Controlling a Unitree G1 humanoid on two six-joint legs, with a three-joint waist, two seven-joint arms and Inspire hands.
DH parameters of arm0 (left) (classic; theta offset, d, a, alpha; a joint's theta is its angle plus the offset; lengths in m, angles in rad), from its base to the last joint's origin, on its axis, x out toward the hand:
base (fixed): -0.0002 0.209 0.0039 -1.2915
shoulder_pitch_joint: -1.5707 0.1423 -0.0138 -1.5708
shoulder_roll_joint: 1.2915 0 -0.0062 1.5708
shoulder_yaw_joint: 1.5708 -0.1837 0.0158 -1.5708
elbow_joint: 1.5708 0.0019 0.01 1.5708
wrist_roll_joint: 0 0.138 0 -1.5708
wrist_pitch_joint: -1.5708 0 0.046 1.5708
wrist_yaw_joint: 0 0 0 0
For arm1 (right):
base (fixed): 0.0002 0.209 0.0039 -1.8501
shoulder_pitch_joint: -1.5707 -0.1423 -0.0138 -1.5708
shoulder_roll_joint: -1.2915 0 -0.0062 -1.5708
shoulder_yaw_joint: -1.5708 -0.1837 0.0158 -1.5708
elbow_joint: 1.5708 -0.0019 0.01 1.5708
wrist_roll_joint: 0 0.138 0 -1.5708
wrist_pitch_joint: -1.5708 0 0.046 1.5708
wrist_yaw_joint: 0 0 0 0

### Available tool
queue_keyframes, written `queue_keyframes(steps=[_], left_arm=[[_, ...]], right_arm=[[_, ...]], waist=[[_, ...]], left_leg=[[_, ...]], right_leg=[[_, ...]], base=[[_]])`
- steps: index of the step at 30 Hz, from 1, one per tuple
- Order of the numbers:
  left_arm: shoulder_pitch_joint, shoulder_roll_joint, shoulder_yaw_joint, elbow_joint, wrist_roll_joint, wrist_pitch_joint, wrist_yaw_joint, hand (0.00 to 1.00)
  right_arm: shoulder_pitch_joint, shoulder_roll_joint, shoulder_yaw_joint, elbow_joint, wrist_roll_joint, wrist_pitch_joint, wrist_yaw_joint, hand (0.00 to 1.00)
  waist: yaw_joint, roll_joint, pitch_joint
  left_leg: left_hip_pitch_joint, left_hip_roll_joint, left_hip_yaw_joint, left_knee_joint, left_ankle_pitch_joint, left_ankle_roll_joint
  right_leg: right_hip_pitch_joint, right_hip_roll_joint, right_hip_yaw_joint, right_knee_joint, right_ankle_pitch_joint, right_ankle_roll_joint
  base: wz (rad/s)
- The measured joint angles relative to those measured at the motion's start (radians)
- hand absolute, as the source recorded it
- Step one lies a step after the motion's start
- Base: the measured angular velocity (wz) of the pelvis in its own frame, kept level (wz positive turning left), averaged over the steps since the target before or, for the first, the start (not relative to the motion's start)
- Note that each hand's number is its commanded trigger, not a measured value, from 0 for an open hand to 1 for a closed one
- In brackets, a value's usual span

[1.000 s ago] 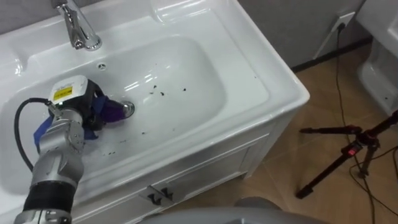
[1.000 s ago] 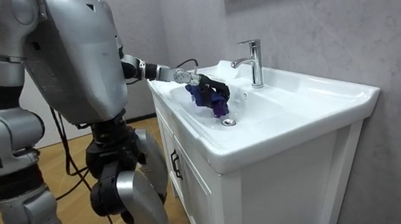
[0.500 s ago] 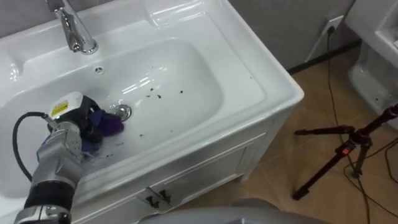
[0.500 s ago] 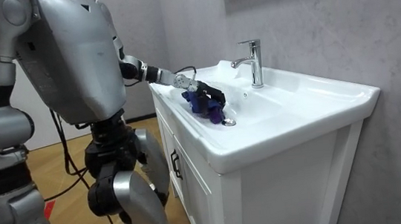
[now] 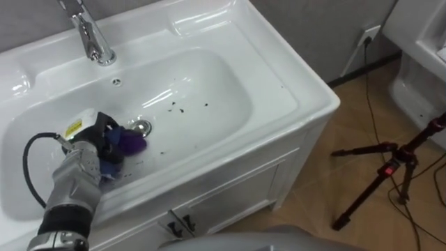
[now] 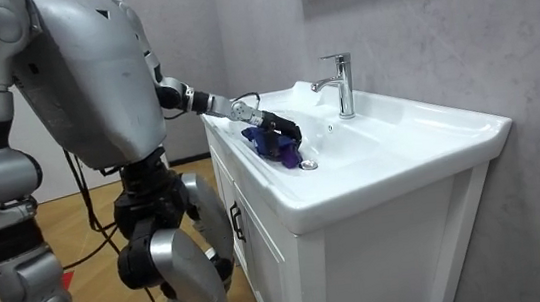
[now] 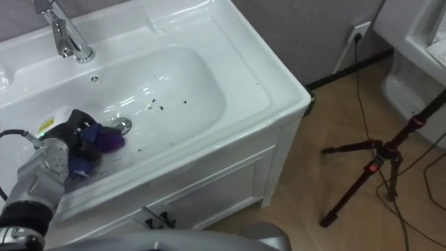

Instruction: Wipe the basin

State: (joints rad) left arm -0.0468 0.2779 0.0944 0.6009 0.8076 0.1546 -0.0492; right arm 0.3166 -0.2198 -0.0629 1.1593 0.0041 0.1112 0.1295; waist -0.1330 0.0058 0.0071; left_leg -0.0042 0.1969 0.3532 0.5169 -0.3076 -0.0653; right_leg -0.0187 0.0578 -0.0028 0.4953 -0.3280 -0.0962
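Left hand (image 5: 89,136) drew back slightly toward the front of the basin (image 5: 209,77). We logged its fingers curled round purple cloth (image 5: 129,143), just beside drain (image 5: 141,127); dark specks (image 5: 178,106) lay beyond

One basin (image 5: 279,77), one tap (image 5: 89,35), one purple cloth (image 5: 130,142), one tripod (image 5: 390,174)

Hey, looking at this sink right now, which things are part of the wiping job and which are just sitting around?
Part of the job:
- left hand, shut on the purple cloth
- basin
- dark specks lying in it
- drain beside the cloth

Just about:
- faucet
- cabinet below the basin
- tripod
- wall socket
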Motion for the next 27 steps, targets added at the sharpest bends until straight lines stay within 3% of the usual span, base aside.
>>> queue_keyframes(steps=[3,5,11,14,17,20,24,27], left_arm=[[0.0,-0.006,-0.001,0.0,-0.076,0.0,0.001,1.0],[0.0,-0.024,0.0,0.0,-0.102,0.0,0.009,1.0],[-0.006,-0.06,-0.008,-0.005,-0.11,-0.01,0.019,1.0],[-0.007,-0.062,-0.034,-0.028,-0.11,-0.009,0.014,1.0],[-0.007,-0.087,-0.077,-0.064,-0.128,-0.012,0.012,1.0],[-0.01,-0.112,-0.119,-0.09,-0.144,-0.021,-0.002,1.0],[-0.015,-0.113,-0.183,-0.134,-0.15,-0.033,-0.034,1.0],[-0.023,-0.113,-0.194,-0.141,-0.15,-0.033,-0.045,1.0]], right_arm=[[-0.002,0.001,0.001,0.001,-0.011,0.0,-0.01,0.0],[-0.001,0.002,0.002,0.006,-0.012,0.0,-0.01,0.0],[-0.021,0.025,0.01,-0.005,-0.01,0.0,-0.009,0.0],[-0.019,0.028,0.047,-0.041,-0.009,-0.004,-0.019,0.0],[-0.022,0.027,0.083,-0.046,-0.009,-0.014,-0.018,0.0],[-0.028,0.031,0.09,-0.047,-0.023,-0.029,-0.015,0.0],[-0.031,0.029,0.091,-0.04,-0.028,-0.027,0.001,0.0],[-0.027,0.029,0.09,-0.037,-0.05,-0.022,0.018,0.0]], waist=[[-0.004,-0.001,-0.0006],[-0.005,-0.004,-0.0005],[-0.001,-0.03,-0.0018],[-0.004,-0.039,0.0024],[-0.009,-0.046,0.0076],[-0.028,-0.047,0.0077],[-0.062,-0.043,0.0069],[-0.084,-0.041,0.0068]], left_leg=[[0.001,-0.002,-0.002,0.002,0.002,-0.002],[0.008,-0.005,-0.002,-0.001,0.002,-0.002],[0.026,-0.017,-0.001,-0.009,0.002,-0.001],[0.023,-0.016,-0.003,-0.001,0.002,-0.001],[0.011,-0.012,-0.003,0.015,0.002,-0.001],[0.006,-0.001,0.001,0.024,0.001,0.001],[-0.008,0.006,0.006,0.04,0.001,0.001],[-0.005,0.007,0.024,0.039,0.001,0.001]], right_leg=[[0.002,-0.001,0.0,-0.001,0.0,-0.001],[0.01,-0.003,0.0,-0.006,0.0,-0.001],[0.02,-0.008,0.014,-0.007,-0.007,0.007],[0.022,-0.007,0.018,-0.011,-0.006,0.009],[0.02,-0.007,0.017,-0.013,-0.004,0.013],[0.02,-0.006,0.016,-0.014,-0.004,0.014],[0.012,-0.002,0.016,-0.013,-0.003,0.012],[0.01,-0.002,0.018,-0.011,-0.002,0.01]], base=[[0.0],[0.0],[-0.04],[-0.01],[0.04],[0.0],[0.02],[-0.06]])
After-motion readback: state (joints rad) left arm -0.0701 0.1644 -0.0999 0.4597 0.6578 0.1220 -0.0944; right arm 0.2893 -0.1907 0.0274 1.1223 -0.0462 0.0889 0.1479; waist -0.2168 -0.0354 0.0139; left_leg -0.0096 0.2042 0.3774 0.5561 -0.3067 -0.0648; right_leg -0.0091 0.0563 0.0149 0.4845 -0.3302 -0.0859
